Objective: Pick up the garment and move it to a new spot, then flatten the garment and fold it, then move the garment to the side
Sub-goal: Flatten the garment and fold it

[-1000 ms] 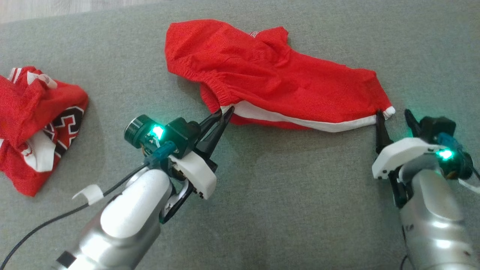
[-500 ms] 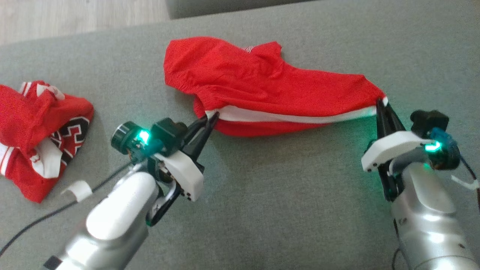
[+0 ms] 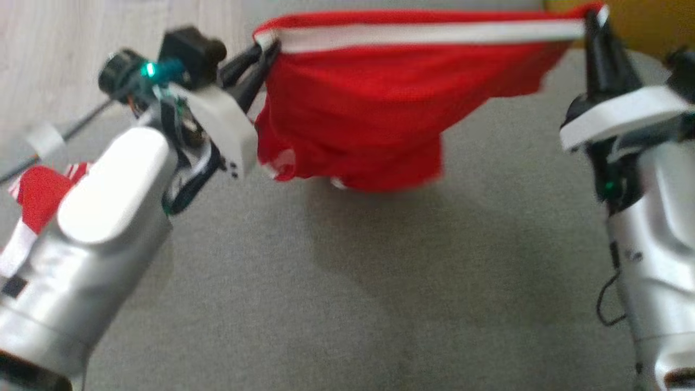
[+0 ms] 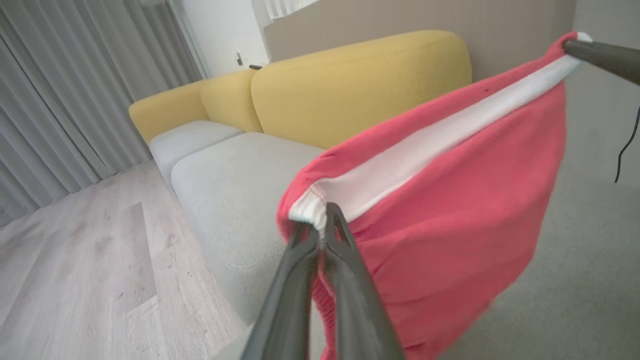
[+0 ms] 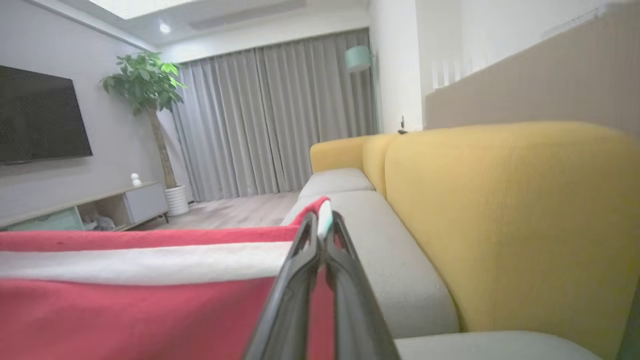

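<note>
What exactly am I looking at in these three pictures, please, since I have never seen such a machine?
It is a wheeled robot with two arms. One picture looks down from its head. The other two come from cameras on its wrists, looking along each hand's dark fingers. The left hand and the right hand each pinch one end of a red garment with a white stripe, which hangs stretched between them over a grey surface. A second red cloth lies at the left.

Yellow-backed grey sofa [image 5: 500, 225], grey curtains [image 5: 270, 125], wood floor [image 4: 75, 260], potted plant [image 5: 145, 85], wall TV [image 5: 40, 115].
</note>
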